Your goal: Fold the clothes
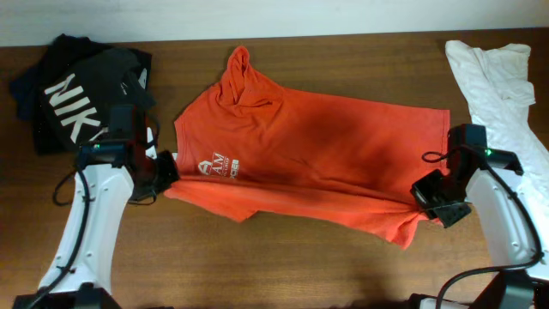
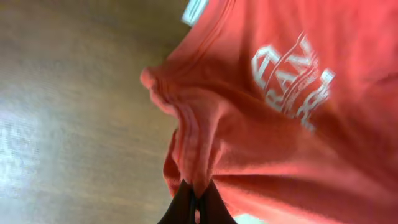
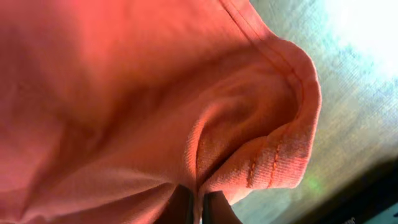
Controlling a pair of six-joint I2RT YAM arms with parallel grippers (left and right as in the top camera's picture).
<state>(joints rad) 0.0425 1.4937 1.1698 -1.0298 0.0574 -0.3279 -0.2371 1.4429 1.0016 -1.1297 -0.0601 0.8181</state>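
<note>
1. Find the orange-red T-shirt (image 1: 300,159) spread across the middle of the table (image 1: 283,275), with its chest lettering (image 1: 219,166) toward the left arm and its hem toward the right, between the black shirts (image 1: 77,103) and a white cloth (image 1: 497,77).
2. Note the left gripper (image 1: 165,172) pinched tight on a ridge of fabric at the shirt's near left edge, close to the lettering.
3. Note the right gripper (image 1: 426,199) likewise clamped on the near right corner, just beside a stitched hem.
4. Treat as light, thin and limp: bunches into ridges at each pinch, wrinkles between the two grips, holds no shape of its own.
5. Expect dragging and creasing on the wood rather than clean sliding, judging by the soft woven surface.
6. Take hold at hems and seams for a thicker, surer bite; lift both ends evenly, with gentle tension across, for a straight fold line.
7. Beware catching only one layer, or pulling harder on one side: likely a skewed fold.
</note>
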